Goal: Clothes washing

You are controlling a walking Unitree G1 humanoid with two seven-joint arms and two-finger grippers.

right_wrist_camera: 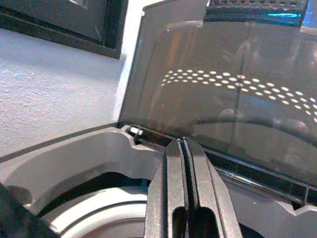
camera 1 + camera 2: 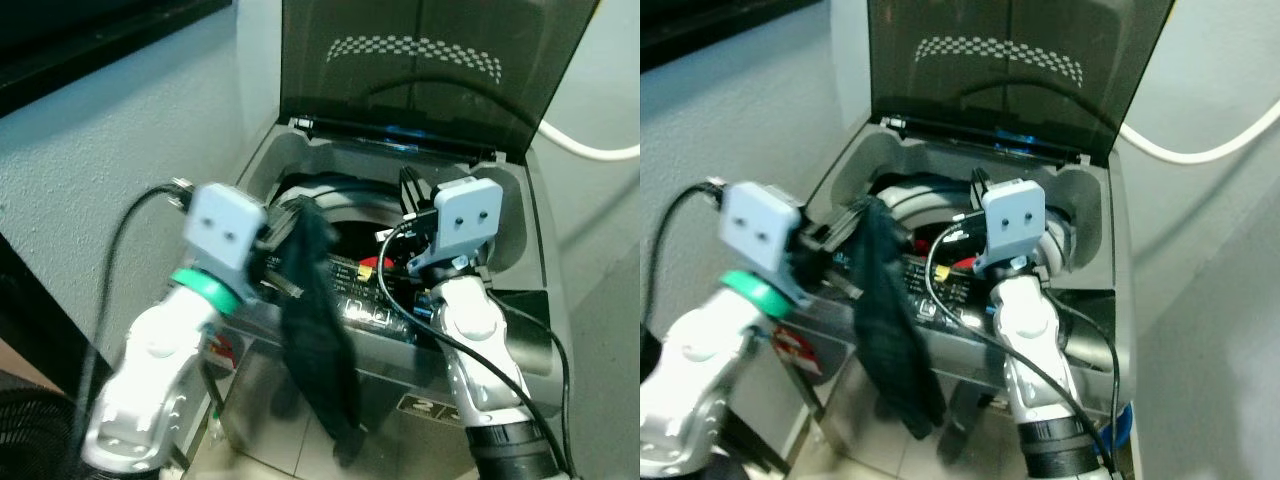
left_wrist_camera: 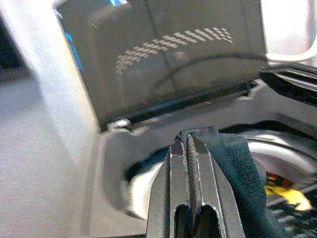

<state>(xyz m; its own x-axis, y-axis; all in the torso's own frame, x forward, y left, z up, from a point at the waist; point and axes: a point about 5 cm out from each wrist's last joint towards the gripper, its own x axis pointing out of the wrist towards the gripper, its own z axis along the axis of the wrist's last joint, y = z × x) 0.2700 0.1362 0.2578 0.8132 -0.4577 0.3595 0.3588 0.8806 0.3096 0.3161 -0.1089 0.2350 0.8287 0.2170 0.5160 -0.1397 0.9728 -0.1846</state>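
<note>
Over the washer's front edge: a dark cloth point(image 2: 318, 330) hangs down from the left pincer point(image 3: 189, 148).
Cloth look: it is dark green-black, long and floppy. It is bunched at the top and gets wider lower down. Its tip dangles in front of the washer's front side.
Left pincer: it is closed on the top of the cloth. The two black fingers point(image 3: 179, 188) are pressed together with the cloth tucked around them.
Right pincer: it is up over the tub point(image 1: 94, 208), near the right side of the opening. Its fingers point(image 1: 171, 188) are shut tight and hold nothing.
Washer point(image 2: 520, 215): it is grey and opens at the top. Its dark see-through lid point(image 2: 430, 70) stands up at the back.
Inside the tub: something red shows down in the dark.
Hose point(image 2: 590, 148): it is white and curves along the wall behind the lid.
</note>
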